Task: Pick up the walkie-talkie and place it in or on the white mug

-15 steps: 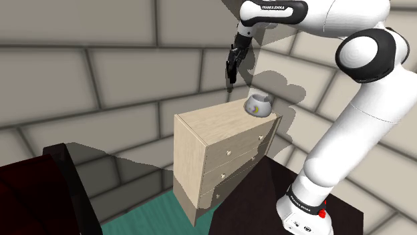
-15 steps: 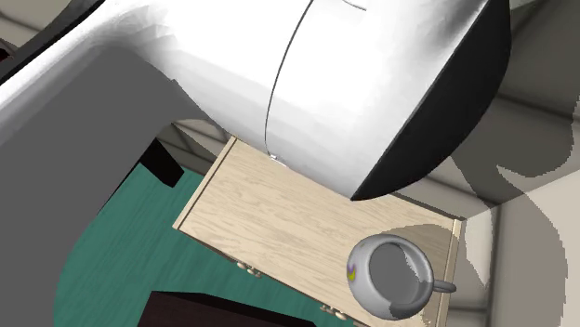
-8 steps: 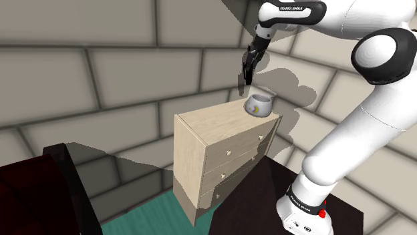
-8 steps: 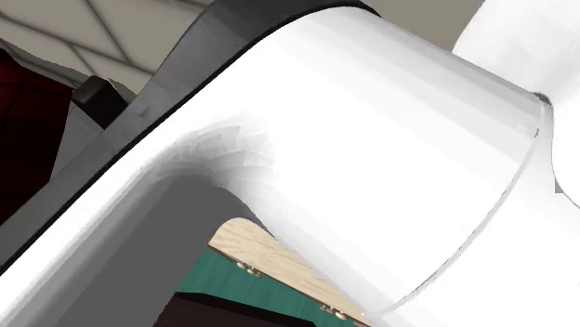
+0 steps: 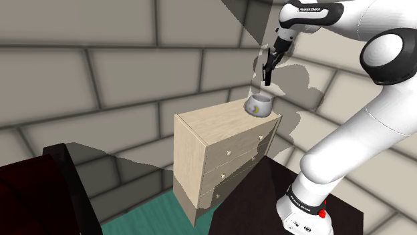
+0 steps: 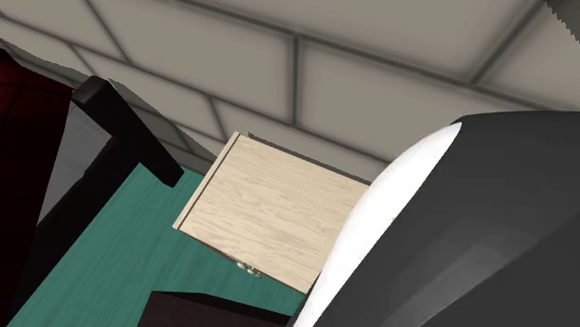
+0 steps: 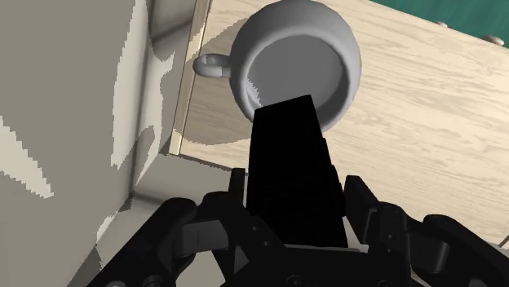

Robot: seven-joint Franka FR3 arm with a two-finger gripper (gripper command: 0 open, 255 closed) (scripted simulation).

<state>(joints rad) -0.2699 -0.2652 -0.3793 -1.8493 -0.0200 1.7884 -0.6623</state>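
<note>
Hand (image 5: 267, 76) clasps the black walkie-talkie (image 7: 294, 175) above the grey mug (image 7: 298, 65), which stands at the dresser (image 7: 424, 122) top's wall-side corner.

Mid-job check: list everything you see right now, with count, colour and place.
walkie-talkie: one, black, clasped in the gripper above the mug
mug: one, white-grey, on the dresser top, at the corner nearest the wall
dresser: one, light wood, three drawers, by the brick wall
dark furniture: one, black and dark red, shoulder view's lower left
floor: teal
stand: one, dark box
arm: one, white, dark joints
gripper: one, black, shut on the walkie-talkie
</note>
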